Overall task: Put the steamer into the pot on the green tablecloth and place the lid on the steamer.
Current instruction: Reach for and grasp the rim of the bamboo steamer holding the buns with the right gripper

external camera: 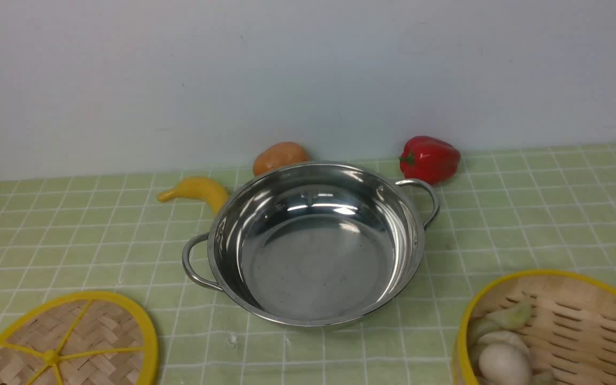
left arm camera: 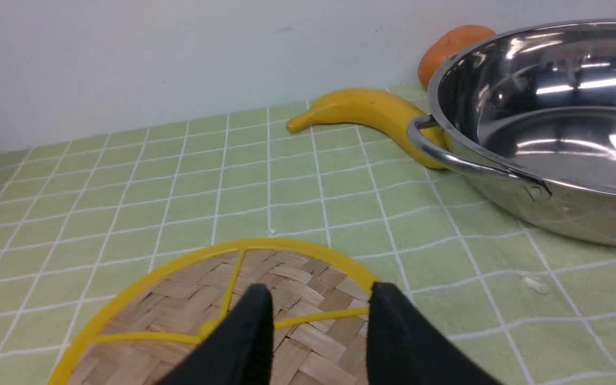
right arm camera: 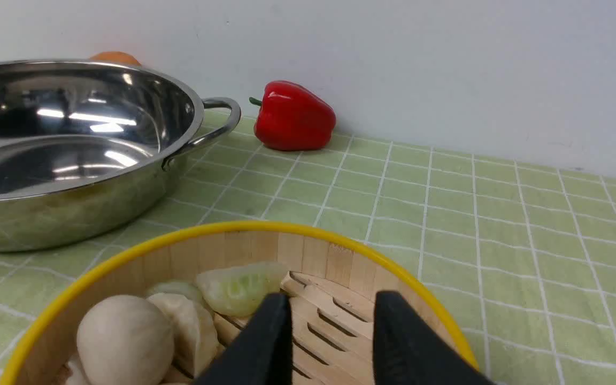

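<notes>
The shiny steel pot (external camera: pixel 313 246) stands empty in the middle of the green tablecloth (external camera: pixel 527 214). The flat woven lid (external camera: pixel 67 342) lies at the front left. The steamer (external camera: pixel 554 331), holding dumplings and a white bun, sits at the front right. Neither gripper shows in the front view. In the left wrist view my left gripper (left arm camera: pixel 318 294) is open above the lid (left arm camera: pixel 222 315), with the pot (left arm camera: pixel 548 123) beyond. In the right wrist view my right gripper (right arm camera: pixel 332 302) is open over the steamer (right arm camera: pixel 244 251), holding nothing, with the pot (right arm camera: pixel 72 149) further off.
A yellow banana (external camera: pixel 195 191) lies by the pot's left handle. An orange fruit (external camera: pixel 280 156) sits behind the pot. A red bell pepper (external camera: pixel 429 158) sits by the right handle. A pale wall closes the back.
</notes>
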